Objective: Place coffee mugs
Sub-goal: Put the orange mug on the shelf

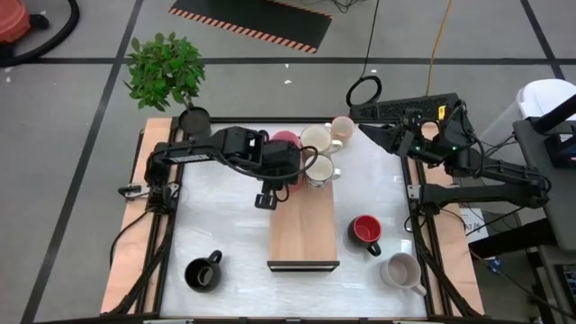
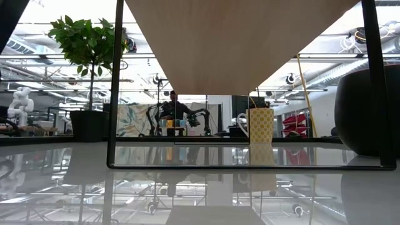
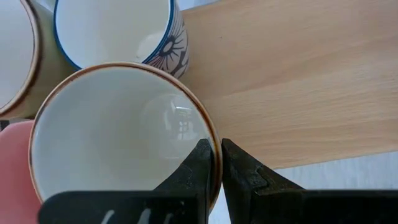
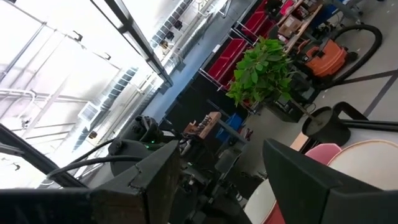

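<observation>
Item, nearest: my left gripper, fingers clamped on the rim of the brown-edged cream ceramic mug at the wooden board's far end. Rigid, glazed, probably slippery, chippable; the rim pinch suits. Beyond: right gripper, fingers spread, idle.

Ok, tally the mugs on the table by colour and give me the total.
Cream or white mugs: 4, one with its rim pinched in the left pincer
Pink mug: 1
Red mug: 1
Black mug: 1
Grey mug: 1
Total: 8
</observation>
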